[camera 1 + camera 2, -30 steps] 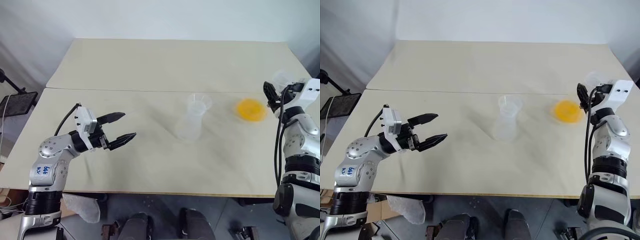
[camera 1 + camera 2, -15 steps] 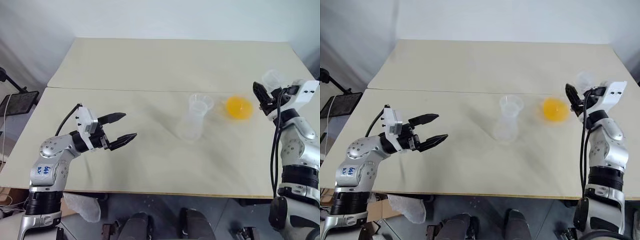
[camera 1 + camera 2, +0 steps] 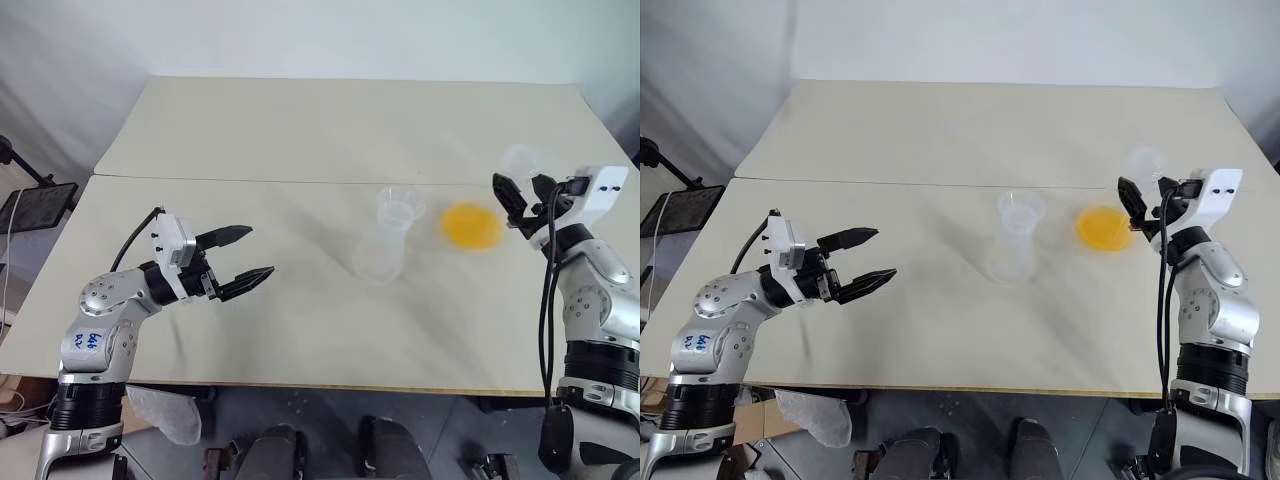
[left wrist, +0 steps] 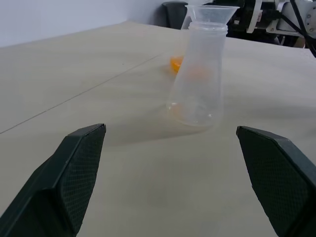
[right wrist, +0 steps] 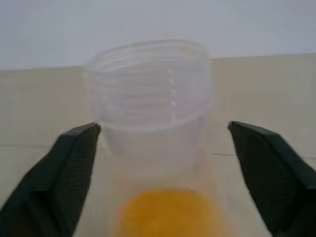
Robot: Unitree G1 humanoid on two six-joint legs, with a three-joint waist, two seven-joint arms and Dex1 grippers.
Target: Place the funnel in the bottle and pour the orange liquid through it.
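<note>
Funnel (image 3: 401,199) in bottle (image 3: 381,254) — right gripper (image 3: 518,192) agape

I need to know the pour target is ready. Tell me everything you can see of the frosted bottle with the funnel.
The bottle is a frosted, whitish translucent conical flask, plastic by its look, with a flared base and a wide cylindrical neck. It stands upright on the table, near its middle, and looks empty. The funnel, clear and colourless, sits in its mouth, cone up. No fingers touch it; the flask with the orange liquid stands apart, to its right.

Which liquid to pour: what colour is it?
Bright yellow-orange liquid, clearest in the left eye view.
</note>
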